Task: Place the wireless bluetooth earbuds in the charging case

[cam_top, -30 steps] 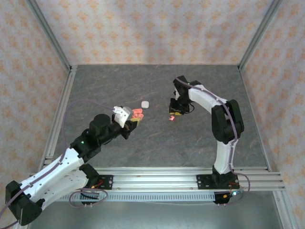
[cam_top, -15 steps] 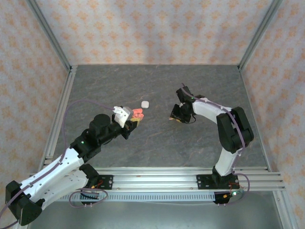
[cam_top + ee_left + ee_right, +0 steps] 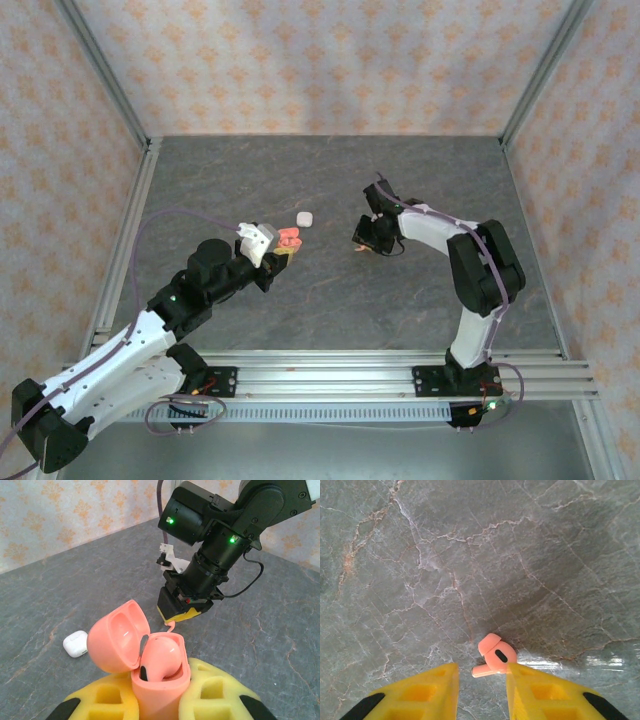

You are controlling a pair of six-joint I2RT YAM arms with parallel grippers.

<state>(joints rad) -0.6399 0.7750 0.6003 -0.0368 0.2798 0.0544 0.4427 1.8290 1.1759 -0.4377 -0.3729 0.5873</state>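
A coral-pink pebble-shaped charging case (image 3: 162, 685) is clamped upright between the closed yellow foam-padded jaws of the left gripper (image 3: 283, 251), raised above the grey stone-patterned table (image 3: 300, 170) left of its middle. The hinged lid is seen swung open, and one coral-pink earbud (image 3: 161, 654) is seated in the case. A small white closed case (image 3: 305, 218) is seen lying flat just beyond, toward the far edge. Right of the table's middle, a second coral-pink stemmed earbud (image 3: 493, 657) is seen lying on the surface. The right gripper (image 3: 481, 672) is lowered over it with the jaws apart. The stem is framed between the yellow fingers (image 3: 427, 690), the bud just past their tips, and it is not pinched.
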